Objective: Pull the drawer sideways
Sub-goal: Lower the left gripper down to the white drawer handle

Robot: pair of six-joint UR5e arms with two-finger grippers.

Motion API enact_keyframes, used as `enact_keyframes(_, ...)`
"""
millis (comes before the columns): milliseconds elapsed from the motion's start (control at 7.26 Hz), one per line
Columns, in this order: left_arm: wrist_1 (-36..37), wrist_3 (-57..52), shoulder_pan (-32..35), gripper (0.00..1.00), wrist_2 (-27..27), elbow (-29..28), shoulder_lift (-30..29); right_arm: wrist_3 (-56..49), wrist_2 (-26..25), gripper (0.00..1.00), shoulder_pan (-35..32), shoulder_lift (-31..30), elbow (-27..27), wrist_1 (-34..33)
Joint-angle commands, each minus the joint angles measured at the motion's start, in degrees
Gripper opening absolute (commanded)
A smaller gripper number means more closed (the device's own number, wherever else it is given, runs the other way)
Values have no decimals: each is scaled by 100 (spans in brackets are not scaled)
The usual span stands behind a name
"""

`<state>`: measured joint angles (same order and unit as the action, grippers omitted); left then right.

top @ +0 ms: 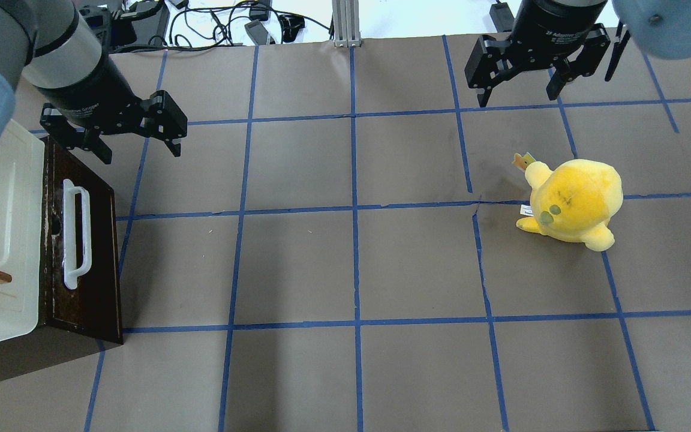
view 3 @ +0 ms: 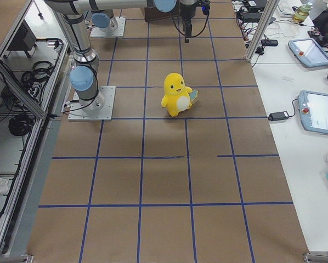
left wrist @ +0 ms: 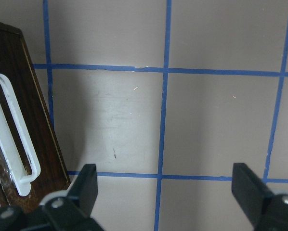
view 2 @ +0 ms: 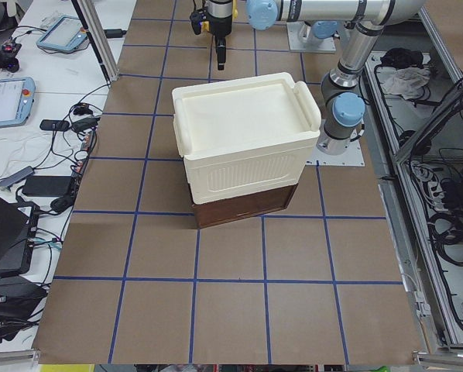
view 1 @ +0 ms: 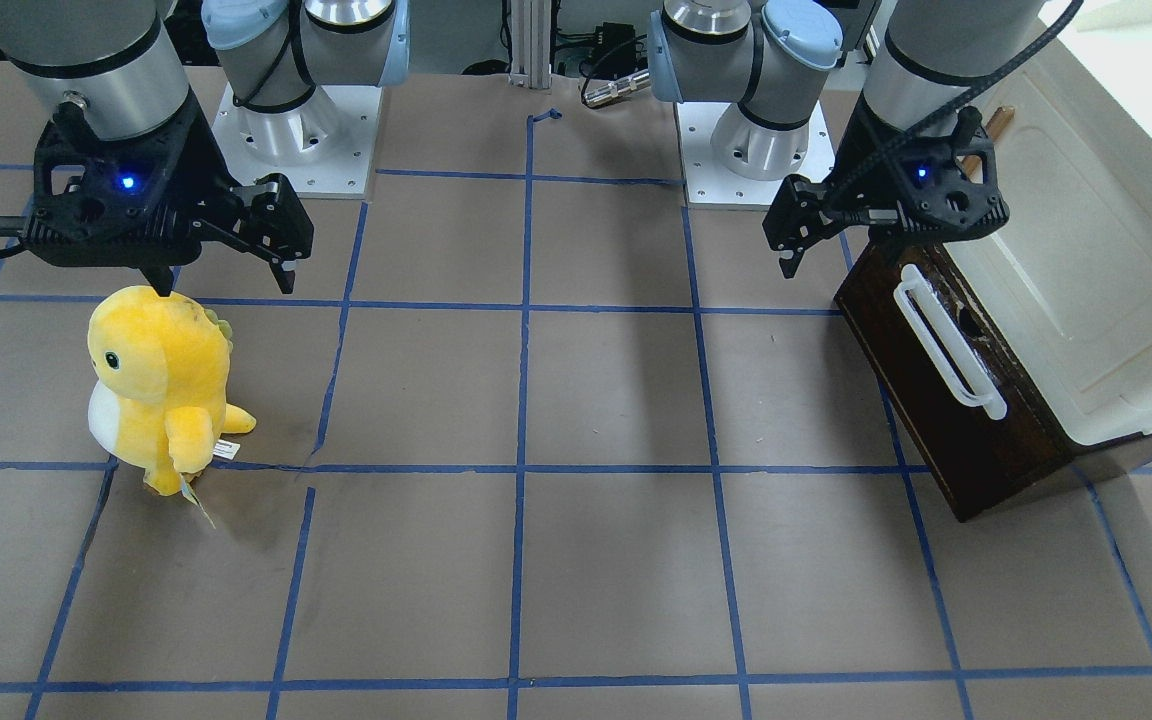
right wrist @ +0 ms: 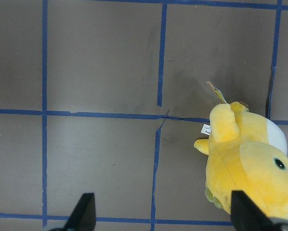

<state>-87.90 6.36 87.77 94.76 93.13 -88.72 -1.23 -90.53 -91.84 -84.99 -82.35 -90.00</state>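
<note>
One brown tabletop (top: 297,264), blue tape grid (top: 355,264)

Left gripper (top: 140,155) and right gripper (top: 517,99), jaws wide apart

The table (top: 381,372) was covered in brown paper, marked into squares by blue tape (top: 355,264). An aluminium post (top: 344,24) stood at its far edge, with black cables (top: 225,30) tangled on a white surface behind it. A white bench (view 3: 284,98) along one side carried handheld screens (view 3: 320,112). The light was even and the shadows soft.
</note>
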Motion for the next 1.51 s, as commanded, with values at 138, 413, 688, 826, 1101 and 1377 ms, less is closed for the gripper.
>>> enact_keyframes(138,89,996,56,100,789,276,-443,0,0,100,0,0,0,0)
enact_keyframes(413,98,1420,126,100,1306,373,-837,0,0,100,0,0,0,0)
enact_keyframes(688,133,1499,188,100,2167,364,-1338,0,-8,100,0,0,0,0)
enact_keyframes(826,159,1543,206,100,2361,355,-1558,0,0,100,0,0,0,0)
enact_keyframes(1101,247,1587,363,100,2977,346,-1884,0,-8,100,0,0,0,0)
enact_keyframes(1377,239,1579,382,90,3573,381,-2078,0,-8,100,0,0,0,0)
